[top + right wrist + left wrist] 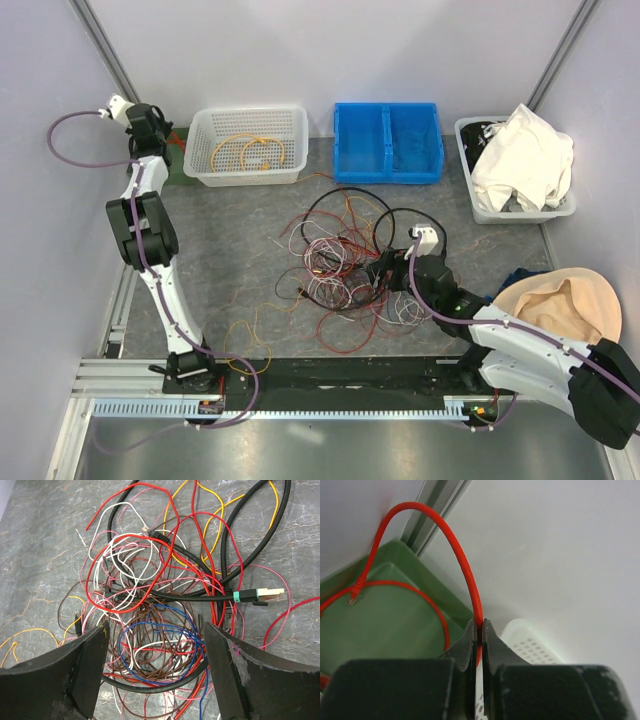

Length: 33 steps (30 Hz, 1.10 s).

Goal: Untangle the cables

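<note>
Left wrist shows my left gripper (480, 626) pinching a red cable (464, 562) over the green tray (385, 630), far left corner of the table (220, 240). My right gripper (156, 630) hangs spread above the cables (150, 585), a red, white, brown, blue and black jumble mid-table.

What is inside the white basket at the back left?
A loose coil of yellow cable lies on the floor of the white basket; nothing else shows. The strip behind its near wall is hidden.

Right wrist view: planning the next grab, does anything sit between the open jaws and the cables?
Nothing visible does. The right gripper hangs open directly over the cables, blue and brown loops framed between its jaws.
</note>
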Motion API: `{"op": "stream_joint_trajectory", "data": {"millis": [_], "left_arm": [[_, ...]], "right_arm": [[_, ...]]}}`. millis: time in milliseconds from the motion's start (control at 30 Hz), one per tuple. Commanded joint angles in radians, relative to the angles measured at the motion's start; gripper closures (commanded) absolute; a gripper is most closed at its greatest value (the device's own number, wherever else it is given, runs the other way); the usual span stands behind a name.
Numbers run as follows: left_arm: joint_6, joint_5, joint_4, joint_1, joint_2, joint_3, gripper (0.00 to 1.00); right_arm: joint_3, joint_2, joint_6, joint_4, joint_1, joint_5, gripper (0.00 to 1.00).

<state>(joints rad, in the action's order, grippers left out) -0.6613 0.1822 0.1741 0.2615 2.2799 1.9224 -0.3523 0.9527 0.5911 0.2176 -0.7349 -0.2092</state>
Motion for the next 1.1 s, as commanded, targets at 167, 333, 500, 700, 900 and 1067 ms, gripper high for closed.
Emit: {"op": "stream_joint_trajectory", "data": {"millis": [167, 333, 500, 700, 900, 1067], "left_arm": [[0.068, 0.102, 0.000, 0.002, 0.016, -0.014, 0.98], [0.083, 0.166, -0.076, -0.001, 0.024, -0.013, 0.73], [0.066, 0.157, -0.139, -0.001, 0.020, -0.013, 0.18], [0.052, 0.152, -0.166, 0.001, -0.037, -0.028, 0.00], [0.060, 0.160, -0.168, -0.007, -0.164, -0.060, 0.00], [0.045, 0.181, -0.193, -0.018, -0.305, -0.149, 0.00]], "right_arm": [[-0.031, 0.040, 0.016, 0.077, 0.019, 0.036, 0.17], [-0.030, 0.038, 0.021, 0.078, 0.025, 0.045, 0.17], [-0.028, 0.027, 0.024, 0.077, 0.023, 0.053, 0.17], [-0.022, -0.002, 0.030, 0.072, 0.023, 0.060, 0.17], [-0.020, -0.034, 0.038, 0.059, 0.023, 0.079, 0.17], [-0.019, -0.086, 0.044, 0.037, 0.023, 0.093, 0.18]]}}
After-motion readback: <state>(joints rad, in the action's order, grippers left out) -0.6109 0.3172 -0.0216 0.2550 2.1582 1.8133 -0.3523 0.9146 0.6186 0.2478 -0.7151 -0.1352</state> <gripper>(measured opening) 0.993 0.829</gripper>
